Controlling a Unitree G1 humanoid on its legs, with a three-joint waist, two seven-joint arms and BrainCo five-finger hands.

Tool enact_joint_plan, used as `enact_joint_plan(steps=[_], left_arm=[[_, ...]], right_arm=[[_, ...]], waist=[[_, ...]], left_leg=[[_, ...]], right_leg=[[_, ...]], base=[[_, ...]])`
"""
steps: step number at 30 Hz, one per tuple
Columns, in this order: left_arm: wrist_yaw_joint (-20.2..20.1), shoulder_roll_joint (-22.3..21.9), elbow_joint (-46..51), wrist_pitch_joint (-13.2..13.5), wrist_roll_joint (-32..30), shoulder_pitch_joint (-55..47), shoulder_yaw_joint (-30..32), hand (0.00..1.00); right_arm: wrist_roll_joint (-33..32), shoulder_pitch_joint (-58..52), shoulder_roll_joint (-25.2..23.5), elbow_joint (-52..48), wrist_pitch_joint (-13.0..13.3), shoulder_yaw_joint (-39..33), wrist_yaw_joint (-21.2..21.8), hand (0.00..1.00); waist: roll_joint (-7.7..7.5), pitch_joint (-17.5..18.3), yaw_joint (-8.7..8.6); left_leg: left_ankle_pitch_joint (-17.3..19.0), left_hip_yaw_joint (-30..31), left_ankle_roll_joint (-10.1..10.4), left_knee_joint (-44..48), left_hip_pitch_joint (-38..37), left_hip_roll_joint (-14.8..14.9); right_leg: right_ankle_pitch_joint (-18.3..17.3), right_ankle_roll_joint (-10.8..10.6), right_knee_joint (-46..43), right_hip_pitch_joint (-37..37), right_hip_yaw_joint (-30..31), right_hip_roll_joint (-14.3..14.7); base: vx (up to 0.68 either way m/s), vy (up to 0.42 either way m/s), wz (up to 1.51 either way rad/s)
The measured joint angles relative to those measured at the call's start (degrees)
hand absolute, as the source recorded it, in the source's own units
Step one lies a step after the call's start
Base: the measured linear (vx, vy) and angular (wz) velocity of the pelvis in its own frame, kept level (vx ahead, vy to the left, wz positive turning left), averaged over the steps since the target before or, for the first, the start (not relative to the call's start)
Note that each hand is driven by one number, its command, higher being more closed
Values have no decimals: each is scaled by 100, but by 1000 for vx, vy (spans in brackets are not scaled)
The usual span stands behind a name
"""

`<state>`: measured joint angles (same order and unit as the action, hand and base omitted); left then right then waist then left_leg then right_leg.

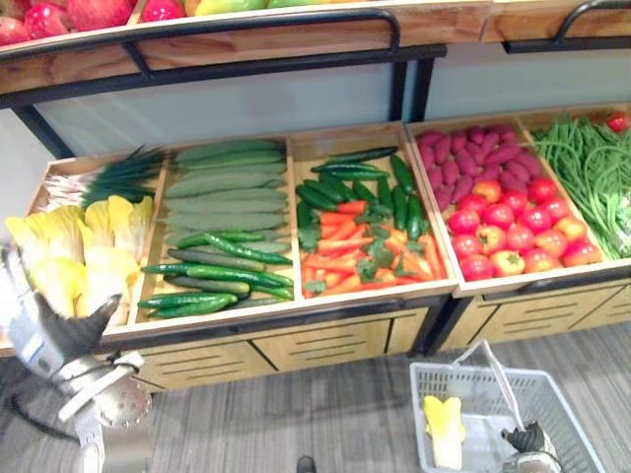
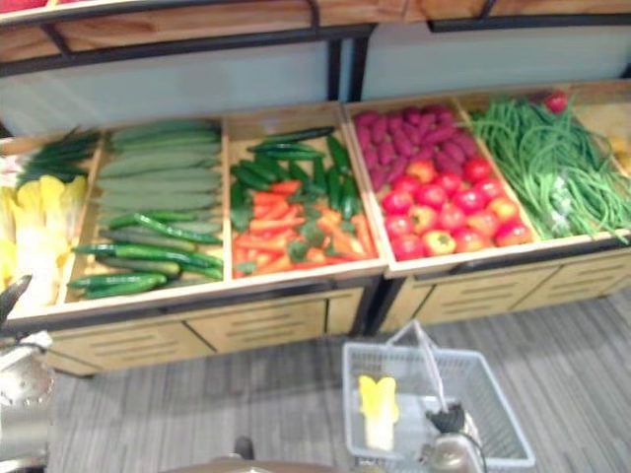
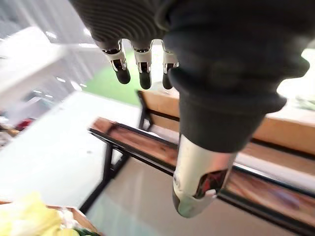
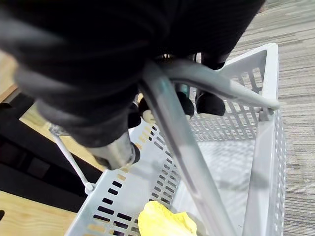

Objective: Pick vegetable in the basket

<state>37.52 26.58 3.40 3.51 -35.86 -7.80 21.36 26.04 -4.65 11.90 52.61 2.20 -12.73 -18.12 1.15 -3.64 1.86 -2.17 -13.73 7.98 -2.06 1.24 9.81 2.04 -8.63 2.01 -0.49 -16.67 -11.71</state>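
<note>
A pale grey plastic basket (image 1: 446, 369) hangs low over the floor in front of the produce stand. My right hand (image 1: 527, 440) is shut on its raised handle (image 4: 177, 128), fingers curled round the bar. Inside the basket lies one yellow-white cabbage (image 1: 444, 430). More yellow cabbages (image 1: 84, 258) fill the stand's leftmost bin. My left hand (image 1: 64, 335) hovers at that bin's front corner, its fingers (image 3: 142, 73) straight and holding nothing.
The wooden stand (image 1: 325, 330) holds bins of scallions (image 1: 108, 177), cucumbers (image 1: 222, 261), carrots with green peppers (image 1: 365, 246), tomatoes (image 1: 513, 232), purple sweet potatoes (image 1: 473, 153) and green beans (image 1: 592, 172). A fruit shelf (image 1: 246, 34) overhangs the back. Grey floor lies in front.
</note>
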Motion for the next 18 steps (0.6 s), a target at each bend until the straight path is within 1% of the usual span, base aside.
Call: enact_joint_plan(steps=[1, 2, 4, 6, 7, 8, 9, 10, 12, 15, 16, 18], left_arm=[[-175, 385, -258, 53, -272, 200, -407, 0], [-252, 559, -417, 98, -377, 309, -617, 0], [-480, 1073, -1059, 242, -741, 697, -1437, 0], [-726, 1354, -1472, 391, -978, 939, -2002, 0], [-882, 1560, -1672, 497, -1057, 1083, -2388, 0], [-939, 1656, -1761, 551, -1061, 1162, -2574, 0], [-1101, 1808, -1909, 652, -1139, 1315, -2884, 0], [-1201, 1923, -2065, 781, -1255, 1486, -3142, 0], [-1290, 1990, -2234, 881, -1280, 1786, -3447, 0], [-1328, 1993, -2512, 907, -1456, 2159, -3752, 0], [-1342, 1994, -2602, 902, -1476, 2274, -3848, 0], [-1372, 1995, -2769, 890, -1509, 2429, -4041, 0]], right_arm=[[-1, 0, 29, -23, 24, 38, 0, 100], [0, -1, 44, -38, 50, 76, 1, 100], [17, 6, 112, -176, 126, 270, 40, 100], [49, 20, 181, -319, 193, 428, 102, 100], [55, 51, 210, -396, 221, 468, 127, 100], [55, 65, 219, -443, 224, 469, 127, 100], [55, 104, 249, -499, 235, 473, 127, 100], [54, 145, 294, -522, 243, 476, 127, 100], [54, 205, 381, -546, 300, 482, 127, 100], [55, 361, 532, -628, 312, 553, 124, 100], [55, 379, 573, -681, 314, 603, 122, 100], [70, 484, 660, -708, 317, 647, 118, 100]], waist=[[-1, 1, -11], [-1, 1, -23], [-17, 3, -57], [-29, -1, -135], [-36, 0, -206], [-40, -3, -230], [-42, -8, -313], [-30, -15, -354], [-24, -58, -366], [39, -158, -518], [47, -219, -530], [116, -305, -609]], left_leg=[[-2, -32, -2, -33, 0, -5], [-10, -48, -6, -55, -3, -7], [-22, -197, -7, -108, 3, -14], [-68, -316, -1, -143, 24, -27], [-77, -369, -8, -173, 49, -40], [-77, -405, -8, -177, 60, -45], [-76, -467, -8, -183, 66, -50], [-71, -465, -5, -186, 62, -54], [-51, -477, 8, -190, 68, -56], [-41, -501, 7, -190, 197, -66], [-40, -555, 7, -186, 196, -63], [-14, -626, -3, -182, 210, -65]], right_leg=[[9, 5, 2, -48, 40, -3], [14, 4, 6, -66, 61, -2], [88, 7, 35, -203, 223, 9], [184, 19, 137, -277, 344, 21], [249, -29, 172, -347, 410, 25], [267, -26, 191, -371, 443, 26], [296, -28, 191, -435, 517, 28], [321, -22, 202, -459, 572, 32], [346, -17, 192, -569, 696, 39], [403, -4, 194, -749, 765, 36], [426, 21, 194, -781, 792, 41], [467, 54, 196, -838, 826, 44]], base=[[-46, 13, -10], [-57, 17, -21], [-27, 9, -34], [5, 2, -33], [17, 1, -27], [24, 1, -30], [47, 0, -29], [53, -2, -31], [50, -8, -34], [11, -1, -16], [-12, -1, -23], [-22, -2, -17]])
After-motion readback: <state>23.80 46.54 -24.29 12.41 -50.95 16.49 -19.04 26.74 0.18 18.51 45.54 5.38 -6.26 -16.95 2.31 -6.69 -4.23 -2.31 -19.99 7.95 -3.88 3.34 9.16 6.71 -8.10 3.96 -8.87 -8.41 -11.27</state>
